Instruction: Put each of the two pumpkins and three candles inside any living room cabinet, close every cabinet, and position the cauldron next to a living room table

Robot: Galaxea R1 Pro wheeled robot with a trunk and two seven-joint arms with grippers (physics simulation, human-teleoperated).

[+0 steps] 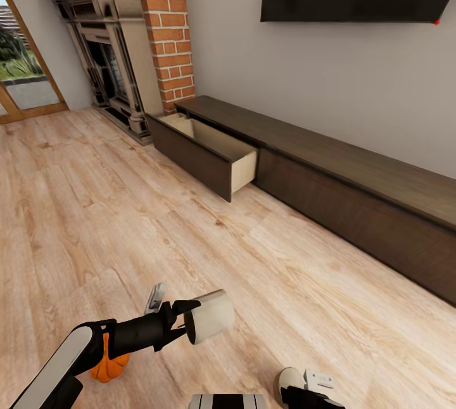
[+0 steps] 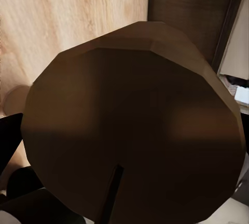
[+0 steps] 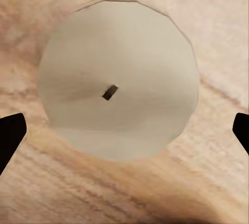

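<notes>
**Inspector A:** Right, head view first. The cabinet (image 1: 329,175) runs along the wall with one drawer (image 1: 209,152) pulled out, presumably ready to be loaded. The left gripper (image 1: 166,314) carries a candle (image 1: 211,316) low over the floor (image 1: 95,206). A pumpkin (image 1: 109,366) sits just behind that arm. The right gripper (image 1: 310,387) is at the bottom edge beside a pale round object.

**Inspector B:** And the left wrist view?

**Inspector A:** The candle's top (image 2: 135,125), in shadow and very close, wick showing; judged clamped between the fingers for transport.

**Inspector B:** Right wrist view?

**Inspector A:** A second candle (image 3: 119,78) seen end-on, between dark fingertips (image 3: 10,135) at either edge. Whether they are pressing it, I cannot tell.
</notes>
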